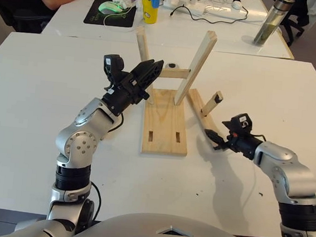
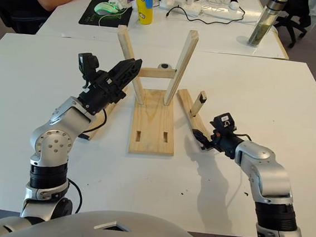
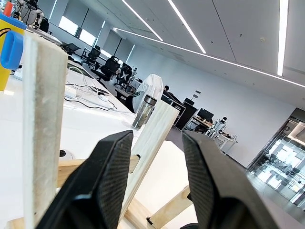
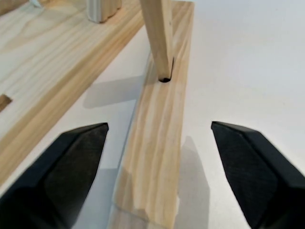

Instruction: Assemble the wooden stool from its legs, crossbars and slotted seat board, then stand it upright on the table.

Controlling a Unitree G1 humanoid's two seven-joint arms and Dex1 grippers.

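Your tabletop (image 1: 38, 84), 1 slotted seat board (image 1: 164, 127) flat at its middle, 2 legs (image 1: 196, 66) upright in it joined by 1 crossbar (image 1: 173, 72), 1 loose leg (image 1: 199, 112) just right, your left tool (image 1: 154, 69) part open beside the upright legs, your right tool (image 4: 159, 124) wide astride the loose leg's end, 1 yellow bottle (image 1: 151, 6) behind

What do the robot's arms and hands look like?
The left arm and right arm have rounded silver-grey shells and black joints. Black camera boxes sit at the wrists, thin black cables alongside. The left hand and right hand are black, with two tapered fingers each.
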